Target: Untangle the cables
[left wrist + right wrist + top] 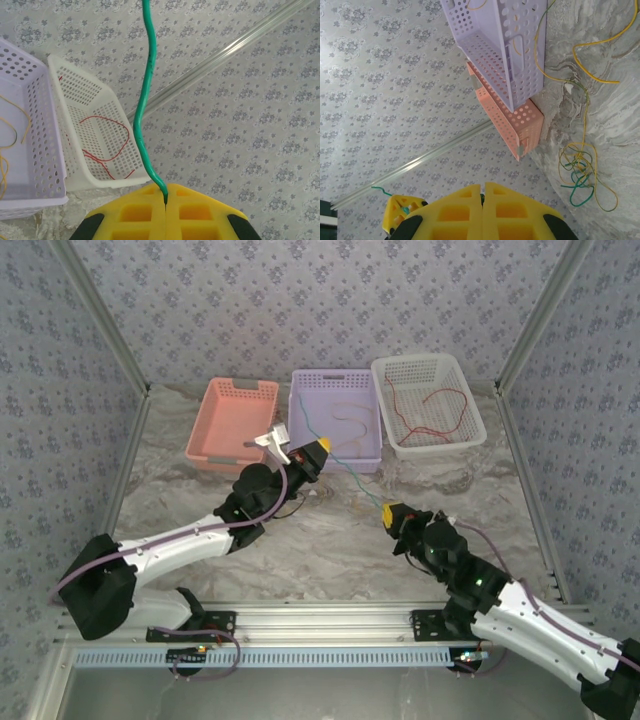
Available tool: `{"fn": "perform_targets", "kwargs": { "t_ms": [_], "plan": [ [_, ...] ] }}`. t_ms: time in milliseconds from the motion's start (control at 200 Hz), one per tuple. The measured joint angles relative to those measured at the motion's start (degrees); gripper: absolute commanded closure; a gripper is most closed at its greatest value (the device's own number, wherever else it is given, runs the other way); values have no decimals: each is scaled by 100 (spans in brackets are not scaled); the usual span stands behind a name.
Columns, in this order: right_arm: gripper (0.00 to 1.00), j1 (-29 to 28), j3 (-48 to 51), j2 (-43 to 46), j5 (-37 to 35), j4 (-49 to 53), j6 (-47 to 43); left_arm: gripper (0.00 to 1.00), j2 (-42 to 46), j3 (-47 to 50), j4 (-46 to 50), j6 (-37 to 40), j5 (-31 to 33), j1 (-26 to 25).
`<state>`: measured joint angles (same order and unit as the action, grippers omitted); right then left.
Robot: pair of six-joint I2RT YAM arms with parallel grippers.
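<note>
A robot workspace seen from above and from both wrists. The left gripper (165, 202) is clamped shut on a green cable (145, 100), which rises out of the seam between its yellow fingers. The right gripper (483, 200) is also closed. In the overhead view the same cable runs across to it, so it probably pinches the other end, though its own camera shows only a bit of dark green wire at the seam. The cable hangs in the air between the two grippers, above the table (330, 540) and in front of the baskets. A tangle (577, 175) of yellow and dark green wires lies on the table near the left arm. The main risk, as I judge it, is that part of the held cable may be looped into that tangle. Pulling the grippers apart would then tighten a knot or drag the whole pile along. The thin wire could also slip out of the smooth fingers if pulled hard, or catch on a basket rim. Three baskets stand in a row at the back. The pink basket (230, 420) on the left holds no cable that I can make out. The purple basket (320, 385) in the middle holds a yellow cable (350, 407). The white basket (440, 370) on the right holds a red cable (106, 118).
</note>
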<state>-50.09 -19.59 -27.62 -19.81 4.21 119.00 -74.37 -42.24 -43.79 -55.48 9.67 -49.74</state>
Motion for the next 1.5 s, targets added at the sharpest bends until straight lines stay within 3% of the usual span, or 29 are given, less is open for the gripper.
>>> {"fn": "perform_targets", "kwargs": {
  "t_ms": [30,105,170,265,360,515,650,760,969,1134,1499],
  "plan": [
    [99,-2,-46,9,-11,83,2,100,0,4,24,-35,-48,28],
    [73,-7,-210,83,-74,396,-85,100,20,-4,219,-68,-297,153],
    [57,-2,-448,201,-337,1150,-472,100,127,-72,455,-55,-319,448],
    [47,22,-804,334,-787,2323,-1429,100,450,-444,946,83,-461,1176],
    [47,48,-1401,374,-1117,3075,-2881,100,883,-918,1683,424,-890,1762],
    [44,83,-2437,166,-1222,3287,-5392,100,1073,-2153,3665,1392,-1821,2776],
    [44,85,-2885,-433,-789,3248,-7005,100,761,-3062,5252,2275,-2203,3670],
    [44,87,-2999,-1040,-313,3095,-7825,100,168,-3580,6269,2704,-2583,4426],
    [44,96,-3003,-1773,348,2702,-8509,100,-1169,-4179,7399,2944,-3047,5237],
    [44,157,-3008,-1976,640,2463,-8675,100,-2339,-5580,8273,3303,-3158,5274],
    [44,389,-3008,-2166,1023,2201,-8738,100,-4225,-7984,9191,3888,-3224,5274]
  ]
}}
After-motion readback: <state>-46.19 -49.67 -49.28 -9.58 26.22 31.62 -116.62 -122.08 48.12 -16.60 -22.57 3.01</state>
